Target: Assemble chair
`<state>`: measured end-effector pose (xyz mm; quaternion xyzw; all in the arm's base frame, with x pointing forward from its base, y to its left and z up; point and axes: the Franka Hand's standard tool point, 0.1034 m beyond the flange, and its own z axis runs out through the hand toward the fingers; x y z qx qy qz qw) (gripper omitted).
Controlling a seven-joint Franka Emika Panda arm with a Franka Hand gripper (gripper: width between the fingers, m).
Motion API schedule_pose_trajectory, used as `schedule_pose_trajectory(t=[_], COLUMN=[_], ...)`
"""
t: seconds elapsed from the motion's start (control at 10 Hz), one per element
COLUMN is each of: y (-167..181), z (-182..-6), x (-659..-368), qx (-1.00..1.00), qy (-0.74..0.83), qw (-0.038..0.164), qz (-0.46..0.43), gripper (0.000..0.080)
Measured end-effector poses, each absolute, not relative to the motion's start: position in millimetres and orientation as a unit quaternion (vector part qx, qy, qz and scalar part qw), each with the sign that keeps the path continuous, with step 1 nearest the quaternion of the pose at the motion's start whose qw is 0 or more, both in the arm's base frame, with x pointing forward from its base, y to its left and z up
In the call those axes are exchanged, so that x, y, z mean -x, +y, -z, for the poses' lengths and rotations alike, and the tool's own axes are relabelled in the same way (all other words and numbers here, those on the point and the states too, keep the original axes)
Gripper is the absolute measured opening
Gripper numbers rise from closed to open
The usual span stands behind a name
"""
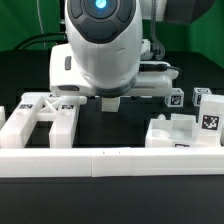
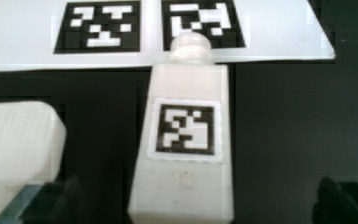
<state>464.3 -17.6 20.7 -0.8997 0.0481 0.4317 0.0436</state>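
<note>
In the wrist view a white chair leg [image 2: 185,140] with a peg at its far end and a square tag on top lies flat on the black table. My gripper [image 2: 190,205] is open, with one dark finger [image 2: 43,203] on each side of the leg's near end and a gap to each. In the exterior view the gripper [image 1: 110,102] hangs low over the table's middle and hides all but the leg's end, which shows below it. The cross-braced chair frame [image 1: 45,115] lies at the exterior view's left. Blocky chair parts [image 1: 185,128] lie at the right.
The marker board [image 2: 149,30] lies just beyond the leg's peg end. Another white part [image 2: 16,135] lies beside the leg. The long low white rail [image 1: 110,160] runs along the front. Small tagged pieces [image 1: 176,98] stand at the back right.
</note>
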Motion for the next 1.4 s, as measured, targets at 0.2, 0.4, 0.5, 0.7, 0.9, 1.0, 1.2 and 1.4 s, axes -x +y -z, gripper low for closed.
schedule_pose_trajectory(t=[0.2, 0.4, 0.5, 0.7, 0.9, 1.0, 1.2, 1.4], y=[-20, -21, -21, -20, -19, -19, -15, -9], z=[-15.3, -10.6, -9.6, -9.4, -9.5, -9.6, -11.4, -29.5], x=[-456, -447, -445, -445, -446, -447, -453, -474], qx=[0.897, 0.894, 0.893, 0.893, 0.893, 0.894, 0.897, 0.905], qy=[0.051, 0.054, 0.054, 0.053, 0.052, 0.051, 0.047, 0.03], qw=[0.044, 0.044, 0.044, 0.043, 0.043, 0.043, 0.043, 0.035], qz=[-0.438, -0.443, -0.445, -0.445, -0.445, -0.444, -0.438, -0.422], gripper=[0.0649, 0.0649, 0.0649, 0.0619, 0.0283, 0.0283, 0.0285, 0.0285])
